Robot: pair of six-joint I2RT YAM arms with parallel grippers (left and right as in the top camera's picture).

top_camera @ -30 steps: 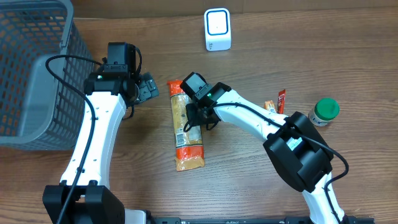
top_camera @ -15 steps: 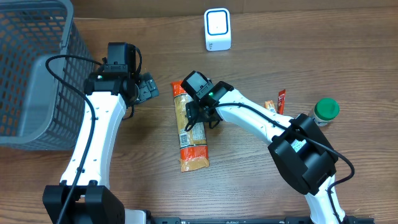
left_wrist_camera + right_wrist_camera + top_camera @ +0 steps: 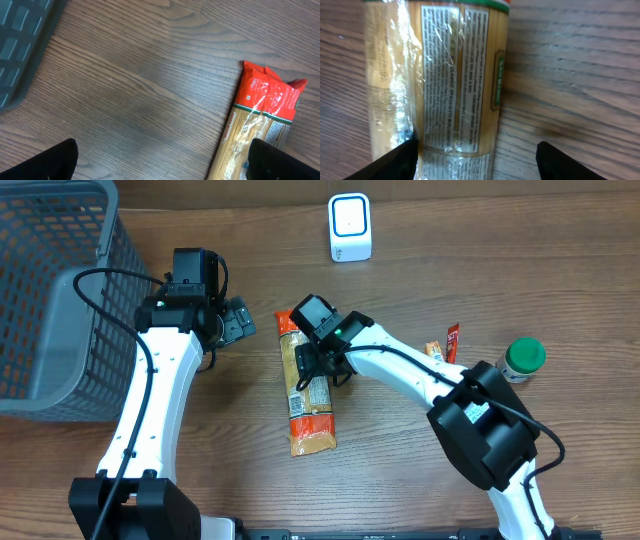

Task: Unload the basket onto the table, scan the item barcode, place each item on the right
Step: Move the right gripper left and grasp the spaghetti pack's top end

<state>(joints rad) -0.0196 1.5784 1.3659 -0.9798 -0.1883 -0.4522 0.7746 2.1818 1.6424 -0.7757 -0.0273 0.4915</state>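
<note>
The spaghetti package (image 3: 308, 405) is laid flat on the bench (image 3: 560, 270), directly beneath the right end effector (image 3: 322, 365). Its jaws are spread wide above the printed label, and no grip is made. The left end effector (image 3: 236, 322) is held fully spread and empty, with the package's red end located just beside it.

- Bright, even light from above; soft shadows on the table (image 3: 560, 240).
- Glare patches on the spaghetti wrapper (image 3: 430, 85).
- Slight close-range blur in wrist views.
</note>
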